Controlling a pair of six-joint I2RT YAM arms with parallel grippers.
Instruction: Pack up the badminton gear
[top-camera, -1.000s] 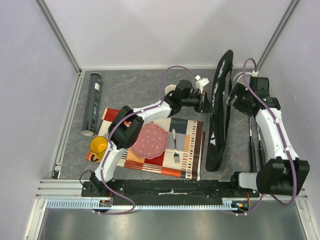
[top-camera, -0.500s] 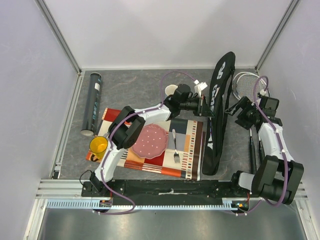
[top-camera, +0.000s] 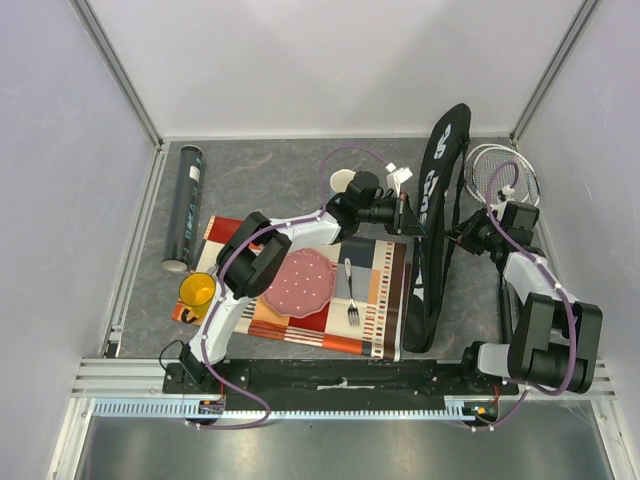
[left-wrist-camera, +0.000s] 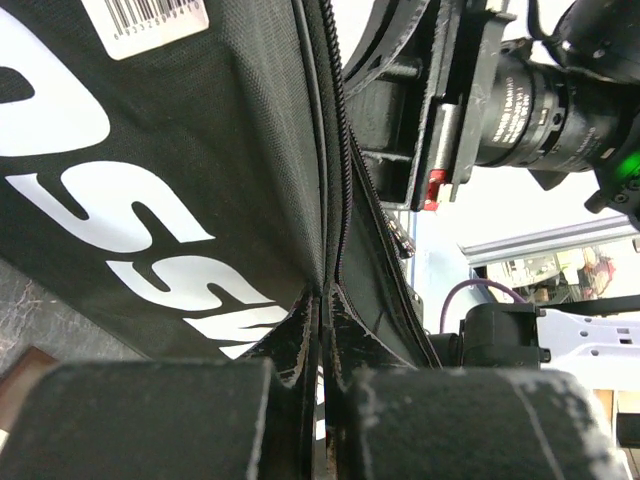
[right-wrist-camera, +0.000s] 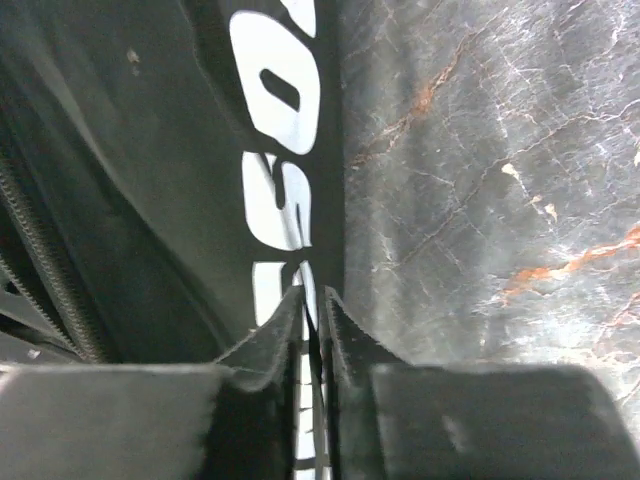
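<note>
Left hand (left-wrist-camera: 325, 300) and right hand (right-wrist-camera: 312, 300) each clamp an edge of the racket bag (top-camera: 437, 215); rackets (top-camera: 503, 172) and tube (top-camera: 185, 205) lie outside on the desk (top-camera: 270, 180), not yet packed.

Fingers (right-wrist-camera: 262, 352) tight on racket bag (right-wrist-camera: 150, 150) edge

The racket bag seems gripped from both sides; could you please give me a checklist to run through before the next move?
1. The left gripper pinches the racket bag beside its zipper: ok.
2. The right gripper pinches the bag's opposite edge: ok.
3. The zipper is open far enough for the rackets: cannot tell.
4. The rackets lie apart from the bag, on its right: ok.
5. The tube is out of the way, at the far left: ok.
</note>
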